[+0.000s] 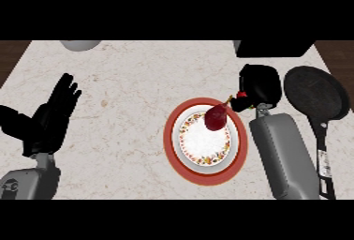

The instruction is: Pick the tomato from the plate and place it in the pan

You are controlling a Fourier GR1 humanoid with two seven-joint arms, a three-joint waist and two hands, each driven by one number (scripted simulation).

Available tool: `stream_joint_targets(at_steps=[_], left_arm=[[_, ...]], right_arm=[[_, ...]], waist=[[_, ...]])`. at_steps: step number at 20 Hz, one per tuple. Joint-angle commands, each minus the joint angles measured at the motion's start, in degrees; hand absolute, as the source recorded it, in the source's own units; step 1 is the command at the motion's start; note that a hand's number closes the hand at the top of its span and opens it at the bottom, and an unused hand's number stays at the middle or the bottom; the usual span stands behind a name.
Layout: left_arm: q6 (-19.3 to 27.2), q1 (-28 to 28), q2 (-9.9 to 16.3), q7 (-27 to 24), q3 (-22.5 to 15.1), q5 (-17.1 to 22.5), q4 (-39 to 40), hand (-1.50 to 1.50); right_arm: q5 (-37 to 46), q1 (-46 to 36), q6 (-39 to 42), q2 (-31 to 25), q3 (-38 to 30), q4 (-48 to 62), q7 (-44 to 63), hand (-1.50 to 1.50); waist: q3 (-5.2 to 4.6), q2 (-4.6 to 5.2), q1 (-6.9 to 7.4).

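The tomato [216, 117] sits on the plate [205, 174], up at its top-right part, a dark red fruit on the white centre with the patterned ring and red rim around it. The right robot hand [257, 86] is just beside it, to the upper right, its fingers curled inward — whether they touch or pinch the tomato cannot be told, though a fingertip sits right at the plate's rim. The grey right forearm runs down between the plate and the pan [317, 91]. That black pan lies near the bench's [131, 93] right edge, handle pointing down the view. Over at the left the left robot hand [52, 112] rests open, fingers straight and up — well apart from the plate.
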Motion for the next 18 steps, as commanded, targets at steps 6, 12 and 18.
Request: stream_joint_targets(at_steps=[6,12,18], left_arm=[[-0.7,2.6,-1.3,-0.3,-1.4,-0.6,-2.7,0.00],[1.1,-0.7,-0.9,3.6,-0.5,-1.3,-3.8,0.00],[-0.6,-0.4,-0.4,2.2,0.3,-0.9,-3.4,0.00]], right_arm=[[2.3,-7.4,6.0,0.6,4.3,-11.4,19.4,1.50],[-0.6,-11.1,2.9,-5.1,-5.1,-8.8,16.7,1.50],[-5.5,-7.7,-3.3,-10.6,-10.7,-6.5,12.8,1.50]], waist=[[0.10,0.27,0.93],[0.12,0.44,0.95],[0.12,0.47,1.00]])
